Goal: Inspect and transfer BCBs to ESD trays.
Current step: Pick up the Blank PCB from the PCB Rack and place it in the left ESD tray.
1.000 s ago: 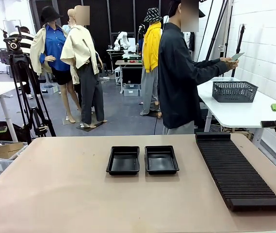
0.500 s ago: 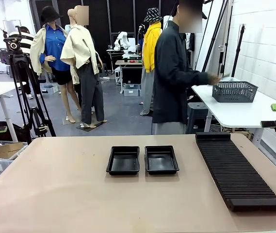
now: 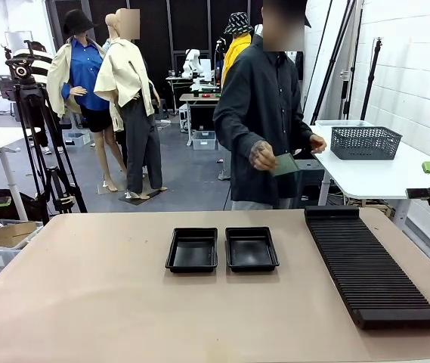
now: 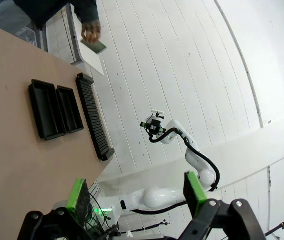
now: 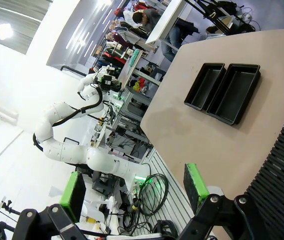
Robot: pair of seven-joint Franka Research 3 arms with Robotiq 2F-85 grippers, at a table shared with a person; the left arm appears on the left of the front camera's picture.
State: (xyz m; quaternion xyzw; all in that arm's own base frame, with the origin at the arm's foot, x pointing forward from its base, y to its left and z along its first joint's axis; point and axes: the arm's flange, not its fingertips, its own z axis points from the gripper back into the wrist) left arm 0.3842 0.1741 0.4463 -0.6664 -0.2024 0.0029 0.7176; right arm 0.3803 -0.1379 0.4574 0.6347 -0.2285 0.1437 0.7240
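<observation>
Person has turned from the side table to face me; thin green rectangular circuit board [image 3: 284,164] now in their hands, well apart from the empty glossy black plastic trays [image 3: 192,255]; my left gripper [image 4: 136,190] and right gripper [image 5: 133,186] gape released, holding nothing; transfer not begun.

Two shallow glossy black rectangular plastic trays [image 3: 192,231] [image 3: 251,230], side by side on the table [image 3: 86,302]. Thin green rectangular circuit board [image 3: 284,165], tilted, in a person's hand [image 3: 263,156].
</observation>
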